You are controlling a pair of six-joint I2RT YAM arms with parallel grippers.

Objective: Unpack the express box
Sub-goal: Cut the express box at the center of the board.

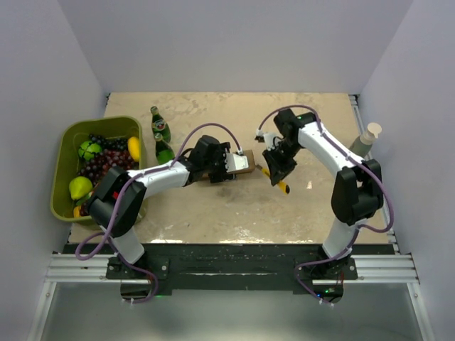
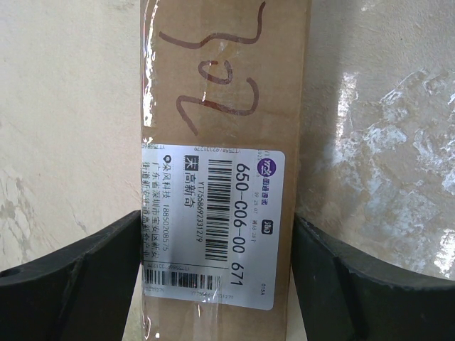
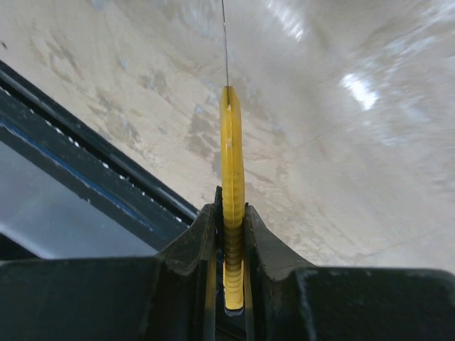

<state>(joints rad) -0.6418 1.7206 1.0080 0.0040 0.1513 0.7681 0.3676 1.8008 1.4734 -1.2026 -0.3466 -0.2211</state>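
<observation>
– Around the express box, arm poses?
– Left arm stretches low, left gripper pinching the one box on the worktop. Right of it, right gripper tilts down, clamping one yellow knife. Two bottles left of it.

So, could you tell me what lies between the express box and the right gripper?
Only a short bare stretch of table separates the express box from the right gripper and its yellow knife; the top external view shows it.
</observation>
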